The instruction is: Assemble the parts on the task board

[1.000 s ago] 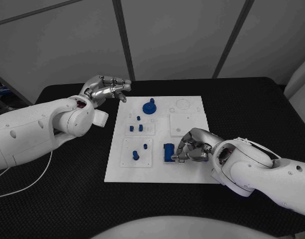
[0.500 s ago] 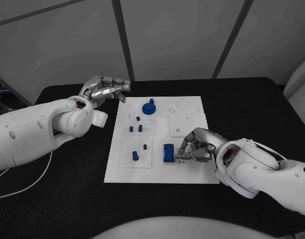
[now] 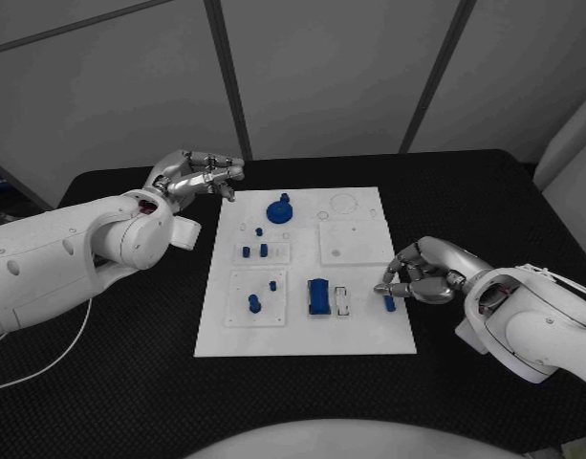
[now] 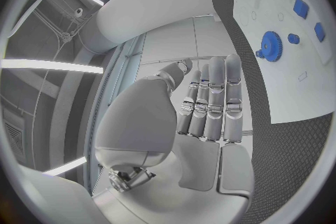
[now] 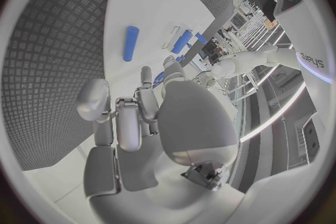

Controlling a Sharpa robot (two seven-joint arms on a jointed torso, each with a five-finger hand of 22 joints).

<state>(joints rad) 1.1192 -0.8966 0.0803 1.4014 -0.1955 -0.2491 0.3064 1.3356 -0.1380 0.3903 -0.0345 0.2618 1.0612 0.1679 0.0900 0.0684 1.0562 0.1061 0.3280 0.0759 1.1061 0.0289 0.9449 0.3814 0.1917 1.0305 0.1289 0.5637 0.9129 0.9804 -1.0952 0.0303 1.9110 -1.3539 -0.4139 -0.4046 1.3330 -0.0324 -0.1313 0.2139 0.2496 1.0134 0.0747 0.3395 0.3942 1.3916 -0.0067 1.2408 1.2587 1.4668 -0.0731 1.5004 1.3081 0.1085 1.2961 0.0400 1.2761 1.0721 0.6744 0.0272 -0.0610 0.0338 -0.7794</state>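
The white task board lies mid-table. In it stand a blue gear, two small blue pegs, two more blue pieces and a blue block. A short blue cylinder lies loose on the board near its right edge, also seen in the right wrist view as the cylinder. My right hand hovers just beyond that cylinder, fingers curled in, holding nothing. My left hand hangs off the board's far left corner, fingers together and curled, empty; the gear lies ahead of it.
The black table runs around the board on all sides. My two white arms come over the table's left and right sides. Grey wall panels stand behind the far edge.
My right hand has moved right, away from the blue block to the board's right edge. The short blue cylinder now lies uncovered beside it. The left hand stays where it was.
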